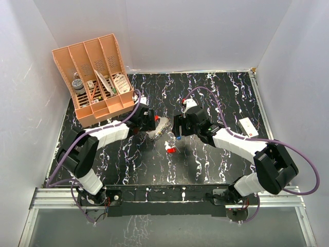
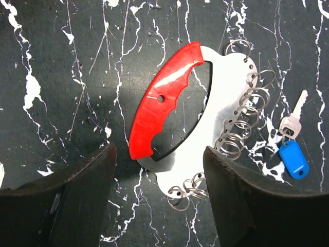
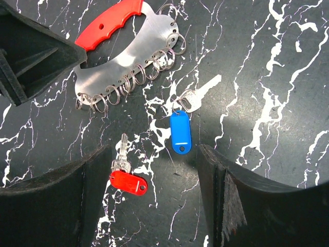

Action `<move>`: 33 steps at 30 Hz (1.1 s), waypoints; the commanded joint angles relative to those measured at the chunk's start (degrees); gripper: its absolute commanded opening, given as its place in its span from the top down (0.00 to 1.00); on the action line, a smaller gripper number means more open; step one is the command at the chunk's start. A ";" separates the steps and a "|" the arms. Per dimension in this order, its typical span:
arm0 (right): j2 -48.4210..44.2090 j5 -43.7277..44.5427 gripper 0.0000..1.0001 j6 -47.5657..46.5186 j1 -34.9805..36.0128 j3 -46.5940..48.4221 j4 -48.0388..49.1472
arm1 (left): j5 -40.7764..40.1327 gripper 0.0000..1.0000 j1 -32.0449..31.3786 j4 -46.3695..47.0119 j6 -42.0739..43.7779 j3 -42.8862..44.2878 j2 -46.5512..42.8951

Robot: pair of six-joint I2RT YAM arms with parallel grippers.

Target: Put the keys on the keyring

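Observation:
The keyring [image 2: 218, 110] is a flat silvery plate with a red handle [image 2: 164, 98] and several wire rings along one edge. It lies on the black marbled table [image 1: 216, 98]. My left gripper [image 2: 159, 154] is open over the plate's near end, its fingers apart from it on both sides. The blue-tagged key [image 3: 181, 131] and the red-tagged key [image 3: 128, 181] lie loose on the table just beside the keyring [image 3: 123, 62]. My right gripper [image 3: 154, 154] hangs open above them, the blue tag near its right finger. From above, both grippers [image 1: 149, 121] [image 1: 178, 126] meet mid-table.
An orange divided rack [image 1: 95, 77] holding small items stands at the back left. A small white box [image 1: 248, 127] lies at the right. White walls close in the table on three sides.

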 commanded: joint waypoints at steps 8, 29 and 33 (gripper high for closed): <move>1.41 -2.35 0.33 0.36 -0.04 -0.04 4.21 | -0.52 0.32 -0.17 3.08 1.04 1.85 1.90; 22.03 -11.08 0.36 4.97 -0.01 11.73 13.15 | -4.02 0.32 0.87 -0.57 -1.49 -3.75 -9.37; 24.02 -11.28 0.37 5.66 -0.01 12.17 13.80 | -4.07 0.32 1.36 -0.29 -1.76 -4.42 -10.84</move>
